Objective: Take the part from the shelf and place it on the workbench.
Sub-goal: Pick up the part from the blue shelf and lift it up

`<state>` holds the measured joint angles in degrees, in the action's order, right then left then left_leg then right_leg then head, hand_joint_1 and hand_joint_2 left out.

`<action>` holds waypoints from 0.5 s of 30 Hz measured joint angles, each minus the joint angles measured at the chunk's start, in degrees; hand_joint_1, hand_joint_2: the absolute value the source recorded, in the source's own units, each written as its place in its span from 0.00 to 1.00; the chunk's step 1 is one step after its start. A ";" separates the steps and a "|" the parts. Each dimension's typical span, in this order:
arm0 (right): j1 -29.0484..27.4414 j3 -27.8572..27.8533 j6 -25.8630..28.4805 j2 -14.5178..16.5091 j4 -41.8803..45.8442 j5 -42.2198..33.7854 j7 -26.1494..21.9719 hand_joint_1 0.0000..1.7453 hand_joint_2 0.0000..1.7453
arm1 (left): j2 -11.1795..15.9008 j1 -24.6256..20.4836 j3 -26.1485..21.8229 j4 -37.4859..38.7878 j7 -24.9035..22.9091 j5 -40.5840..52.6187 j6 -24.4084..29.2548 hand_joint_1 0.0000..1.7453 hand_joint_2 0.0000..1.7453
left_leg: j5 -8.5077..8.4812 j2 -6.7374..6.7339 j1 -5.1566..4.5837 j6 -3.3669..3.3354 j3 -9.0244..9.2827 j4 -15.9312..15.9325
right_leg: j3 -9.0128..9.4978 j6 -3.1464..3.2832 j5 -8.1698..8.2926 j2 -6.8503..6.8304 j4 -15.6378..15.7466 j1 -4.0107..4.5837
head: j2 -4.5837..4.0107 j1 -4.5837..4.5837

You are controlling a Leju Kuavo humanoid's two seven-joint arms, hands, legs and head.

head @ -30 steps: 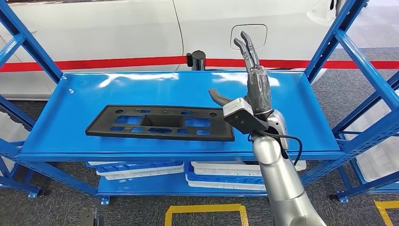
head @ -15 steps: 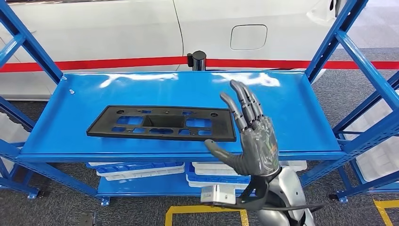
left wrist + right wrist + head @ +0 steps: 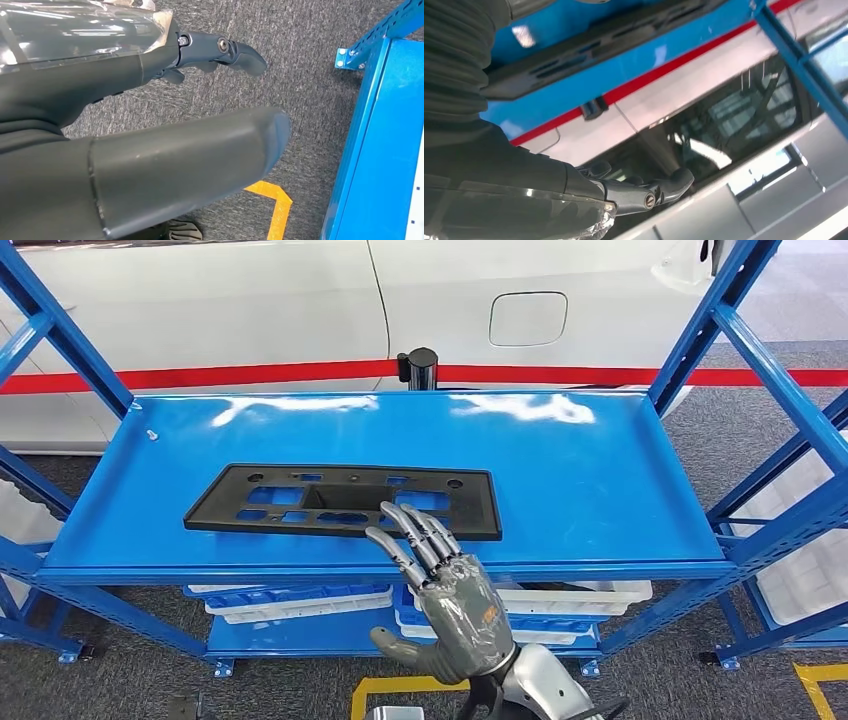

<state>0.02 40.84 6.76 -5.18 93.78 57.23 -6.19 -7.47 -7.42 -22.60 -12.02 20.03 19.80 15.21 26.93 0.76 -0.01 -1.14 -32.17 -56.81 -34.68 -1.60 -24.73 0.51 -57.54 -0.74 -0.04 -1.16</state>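
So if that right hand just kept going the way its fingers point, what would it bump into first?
Most likely the black part on the blue shelf: the right hand has its fingers spread, their tips near the part's front edge. Its height above the shelf is unclear.

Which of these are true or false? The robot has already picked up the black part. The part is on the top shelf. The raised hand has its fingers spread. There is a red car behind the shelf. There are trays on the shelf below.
1. The robot has picked up the black part. False: it lies flat on the blue shelf, and the right hand holds nothing.
2. The part is on the top shelf. True.
3. The raised right hand has its fingers spread. True: it is open, in front of the shelf's front edge.
4. A red car stands behind the shelf. False: the car is white, with a red stripe low on its side.
5. Trays sit on the shelf below. True: blue and white ones.
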 joint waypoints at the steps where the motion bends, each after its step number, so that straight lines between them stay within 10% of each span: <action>1: 1.15 0.32 -0.45 0.53 -2.17 -0.80 -0.47 0.00 1.00 | -0.08 -0.09 -0.10 0.00 -0.12 0.11 0.01 0.00 0.00 | 0.00 -0.05 0.01 0.00 -0.01 0.00 | 0.00 0.00 0.00 0.03 0.00 0.00 | 0.00 0.00; 15: 19.15 1.63 4.32 10.11 -36.77 -6.58 -2.27 0.00 1.00 | -1.21 -0.50 -1.07 0.00 -1.74 3.73 0.21 0.00 0.00 | -0.09 -0.20 0.02 0.06 0.08 -0.01 | 0.02 0.01 0.03 0.07 -0.03 0.02 | 0.00 0.01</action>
<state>19.18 42.47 11.08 4.93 57.01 50.65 -8.46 -8.68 -7.92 -23.67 -12.02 18.28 23.53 15.42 26.84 0.55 0.00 -1.08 -32.09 -56.82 -34.67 -1.59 -24.69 0.59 -57.56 -0.72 -0.04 -1.15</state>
